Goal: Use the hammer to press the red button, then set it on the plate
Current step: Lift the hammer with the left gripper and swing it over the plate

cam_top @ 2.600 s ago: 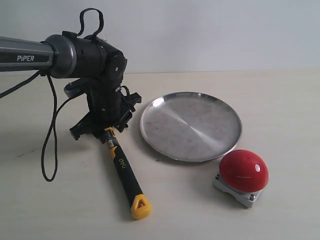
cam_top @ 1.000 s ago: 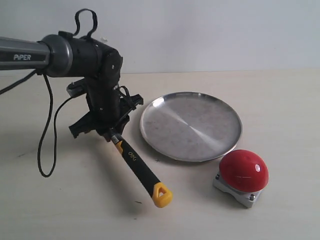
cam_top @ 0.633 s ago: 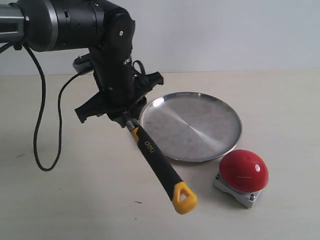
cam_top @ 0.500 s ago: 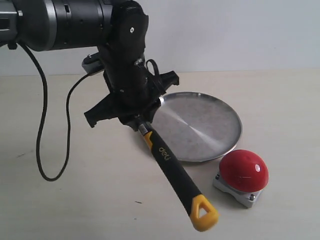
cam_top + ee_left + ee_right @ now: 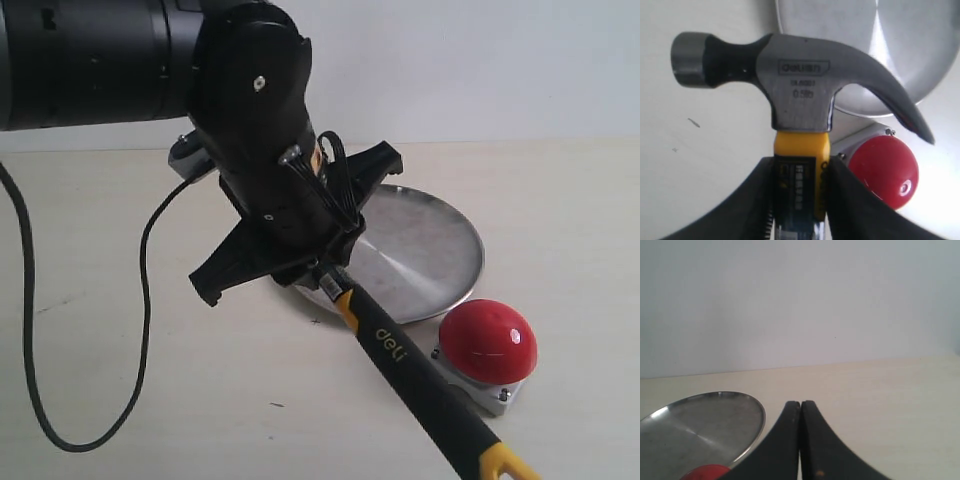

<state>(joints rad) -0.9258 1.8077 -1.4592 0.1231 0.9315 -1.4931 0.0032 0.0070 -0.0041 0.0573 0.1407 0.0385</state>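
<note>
Pale table [image 5: 130,400] and a plain white wall made up the scene. By the left hand [image 5: 320,275] the hammer [image 5: 400,358] was gripped at the yellow neck, just under the steel head. The fingers [image 5: 752,205] were closed tight against both sides of the neck. In the exterior view the head was hidden behind the hand. The black handle was seen slanting down past the button [image 5: 488,340], near it but, as far as could be told, not touching it. The hammer was judged to be clear of the table. The right hand [image 5: 800,407], not seen in the exterior view, was shown with its fingers pressed together and nothing held between them. The plate [image 5: 455,235] lay just beside the button, with nothing on it.

Of the task, only the pick-up was judged done. The button was taken as not yet pressed, since no part of the hammer rested on the dome. Three steps were left: the hammer had to be brought down on the dome, carried to the plate, and laid inside the rim and let go.
</note>
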